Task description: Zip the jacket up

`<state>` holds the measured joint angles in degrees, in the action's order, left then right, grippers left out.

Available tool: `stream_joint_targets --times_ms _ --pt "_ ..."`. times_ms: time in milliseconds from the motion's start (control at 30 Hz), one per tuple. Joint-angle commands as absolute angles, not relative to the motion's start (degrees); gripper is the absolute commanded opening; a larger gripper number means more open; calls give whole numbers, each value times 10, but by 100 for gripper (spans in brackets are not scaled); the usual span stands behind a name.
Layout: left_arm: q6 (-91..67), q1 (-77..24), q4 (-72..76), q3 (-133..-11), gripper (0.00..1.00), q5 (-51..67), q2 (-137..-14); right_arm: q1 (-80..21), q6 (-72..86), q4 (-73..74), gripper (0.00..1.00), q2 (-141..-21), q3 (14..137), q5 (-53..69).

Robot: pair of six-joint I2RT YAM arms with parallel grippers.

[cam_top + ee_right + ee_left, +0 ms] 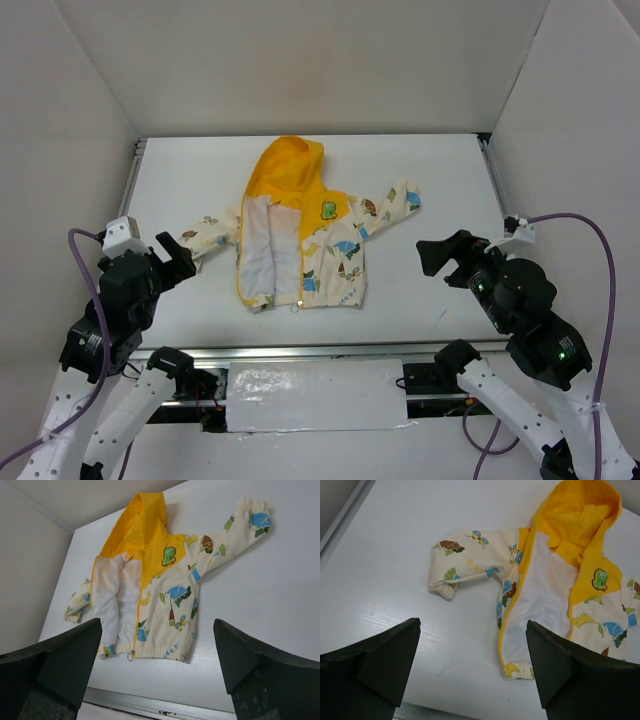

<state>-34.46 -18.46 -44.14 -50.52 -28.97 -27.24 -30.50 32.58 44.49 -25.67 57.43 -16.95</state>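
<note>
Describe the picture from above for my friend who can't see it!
A small cream cartoon-print jacket with a bright yellow hood lies unzipped on a white table, white lining showing. The black left gripper and right gripper sit open at either side, touching nothing.

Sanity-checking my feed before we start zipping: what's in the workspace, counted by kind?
jacket: 1, unzipped, flat on the table
grippers: 2, left gripper and right gripper, both open and empty
Total: 3
</note>
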Motion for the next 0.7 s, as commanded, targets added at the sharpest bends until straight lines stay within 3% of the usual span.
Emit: stream_joint_targets --times_ms 0,200,367,600,667 --pt "-335 -183 -413 -515 99 -283 -286 -308 319 447 100 -255 587 -183" --pt "-393 -182 -415 -505 99 -226 -301 -308 293 414 100 -255 578 -88" --pt "-484 -182 -374 -415 99 -133 -357 -308 288 392 100 -283 568 -4" --pt "-504 -183 -260 -329 95 -91 -467 -308 299 354 100 -291 529 69" --pt "-509 -184 -227 -308 88 -78 -480 -308 302 348 100 -287 518 76"
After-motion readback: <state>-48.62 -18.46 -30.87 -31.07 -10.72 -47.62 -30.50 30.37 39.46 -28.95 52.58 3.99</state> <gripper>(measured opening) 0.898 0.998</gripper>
